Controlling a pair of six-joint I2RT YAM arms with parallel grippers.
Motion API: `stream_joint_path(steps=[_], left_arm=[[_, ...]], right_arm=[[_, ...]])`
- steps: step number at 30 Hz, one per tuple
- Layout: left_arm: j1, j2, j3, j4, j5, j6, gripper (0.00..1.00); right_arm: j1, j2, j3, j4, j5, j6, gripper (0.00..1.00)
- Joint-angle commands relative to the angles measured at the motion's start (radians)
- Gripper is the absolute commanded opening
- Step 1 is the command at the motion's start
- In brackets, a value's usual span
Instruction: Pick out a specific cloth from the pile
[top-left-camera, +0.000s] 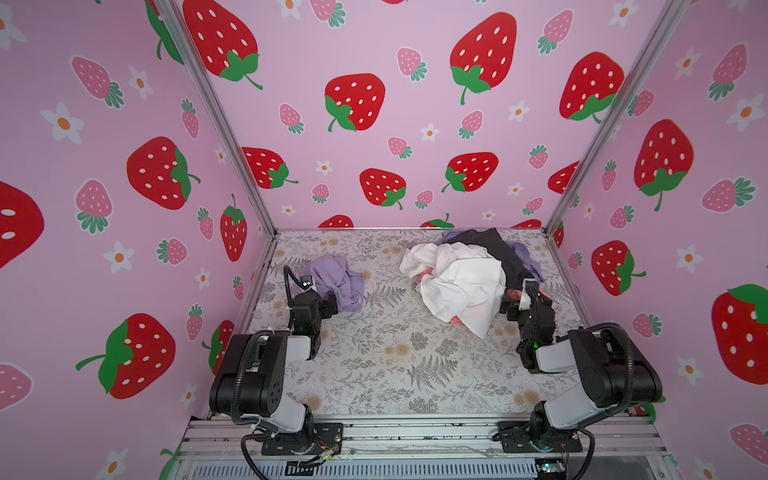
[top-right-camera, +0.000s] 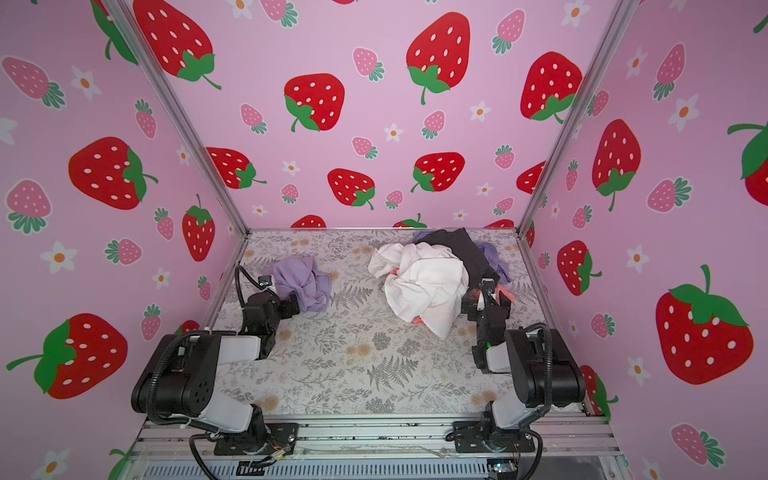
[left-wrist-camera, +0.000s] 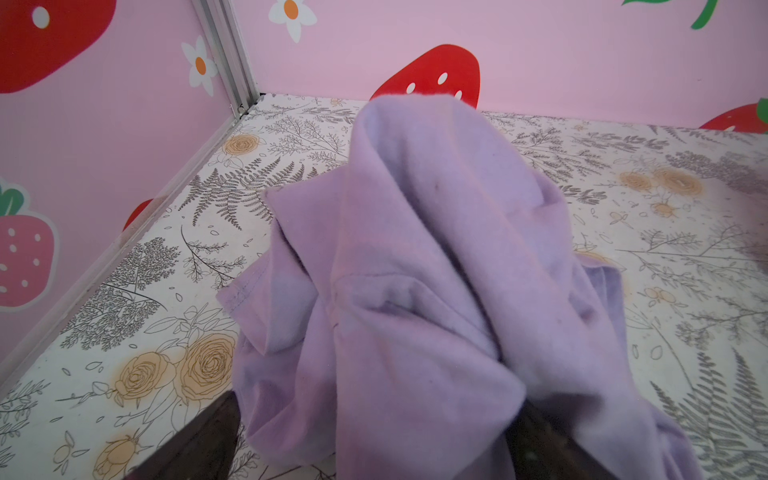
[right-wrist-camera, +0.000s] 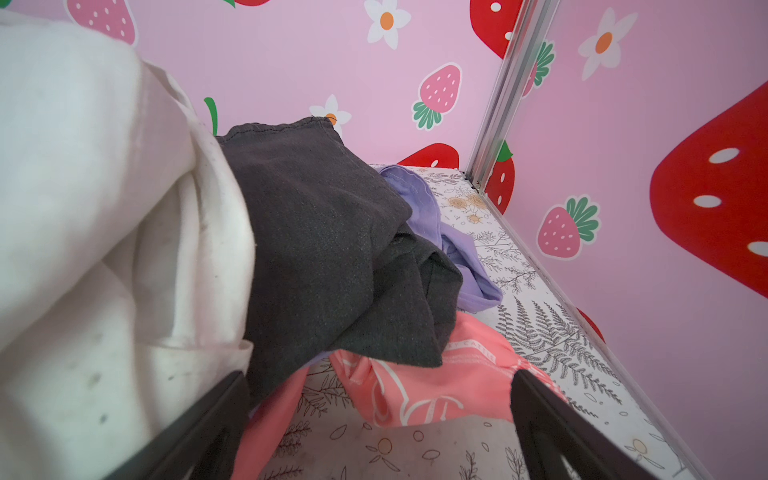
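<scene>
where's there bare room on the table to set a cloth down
Bare: the table strip between the cloth and the pile, and the wide front stretch between the left arm and right arm. Crowded: the back right corner, under the pile.

Black-and-white jointed left arm (top-left-camera: 266, 374) and matching right arm (top-left-camera: 598, 368) are showing ribbed black cable hoses (top-left-camera: 239, 376), green lights (top-left-camera: 536, 345), screwed black base plates (top-left-camera: 328, 434).

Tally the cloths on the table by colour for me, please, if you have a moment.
Lavender-purple: 2, the cloth lying apart on the left and a second purple cloth in the pile
White cloth: 1
Black cloth: 1
Coral-pink cloth: 1
Total: 5 (pile's purple patches counted as one)
</scene>
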Motion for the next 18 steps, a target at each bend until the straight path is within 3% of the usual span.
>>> stream_joint_path(steps=[1, 18], left_arm=[[0.003, 0.006, 0.022, -0.003, 0.006, -0.006, 0.99], [0.004, 0.005, 0.022, -0.003, 0.006, -0.005, 0.99]], right_arm=[[-0.006, 0.002, 0.008, 0.022, -0.014, -0.007, 1.00], [-0.005, 0.003, 0.010, 0.019, -0.017, -0.006, 1.00]])
